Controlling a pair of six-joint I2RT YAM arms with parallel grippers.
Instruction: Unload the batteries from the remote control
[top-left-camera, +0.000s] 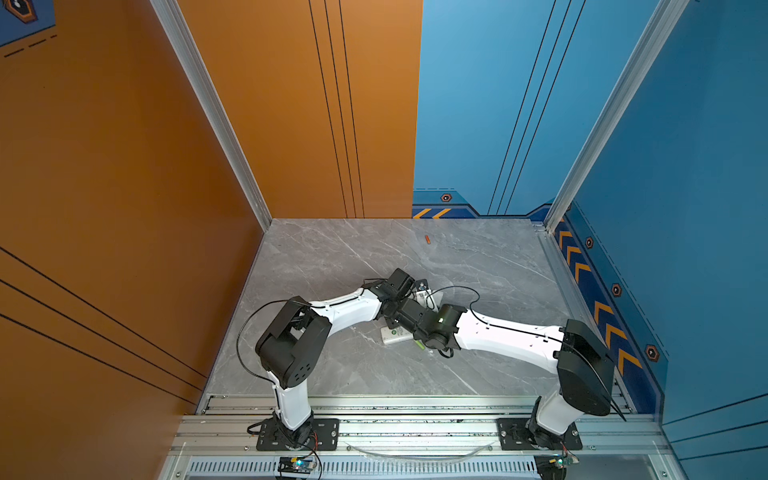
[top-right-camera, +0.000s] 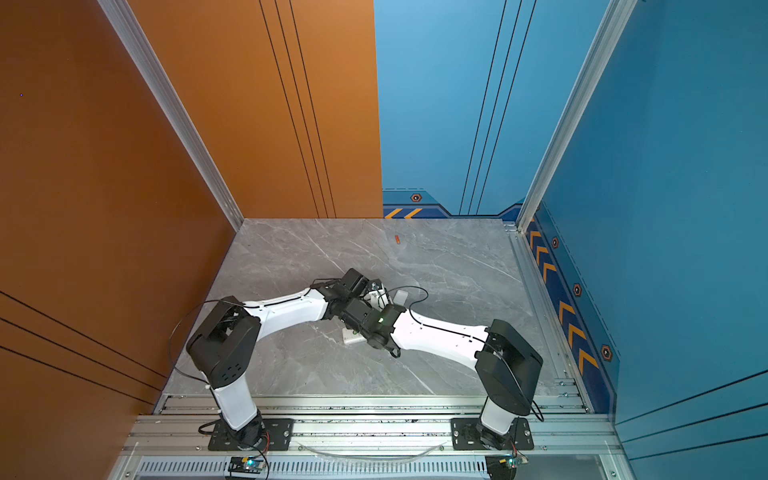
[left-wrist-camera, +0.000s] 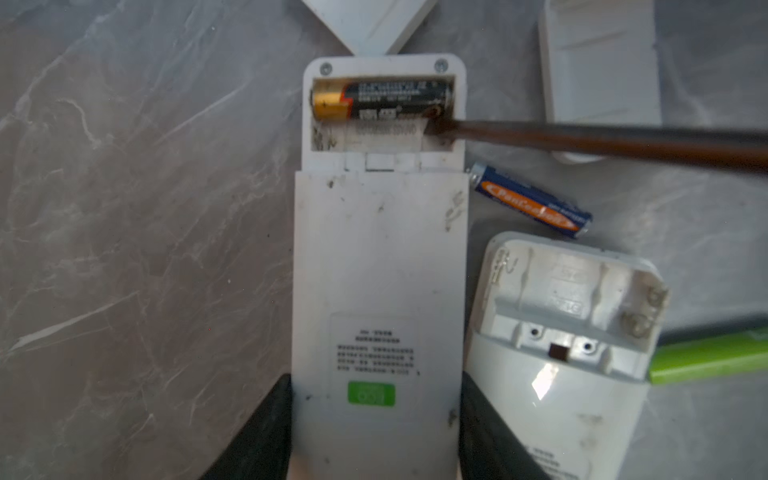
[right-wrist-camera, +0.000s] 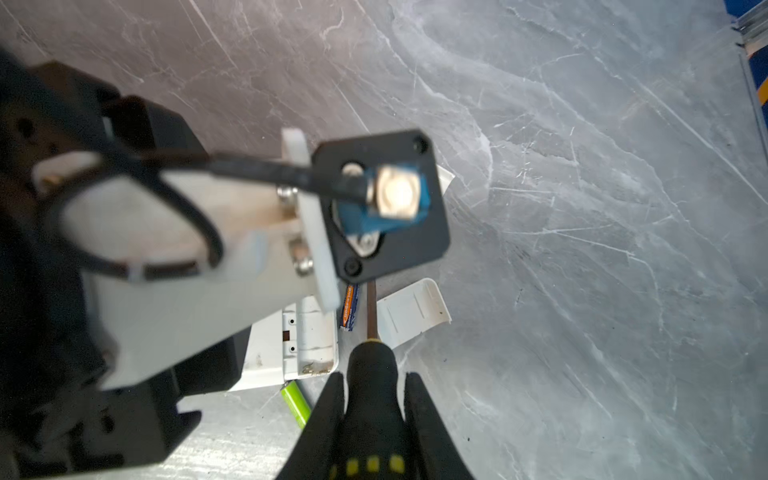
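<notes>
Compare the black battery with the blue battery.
The black battery sits in the open bay of the remote gripped by the left hand; the blue battery lies loose on the table beside it. The black battery has a gold end; the blue battery carries an orange label. The screwdriver tip is at the black battery's end, not at the blue battery. Both are slim cylinders of similar size.

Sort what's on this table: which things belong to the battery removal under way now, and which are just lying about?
In use: white remote; black-and-gold battery in its bay; screwdriver.
Lying about: blue battery; green battery; orange battery; emptied second remote; loose lid.
</notes>
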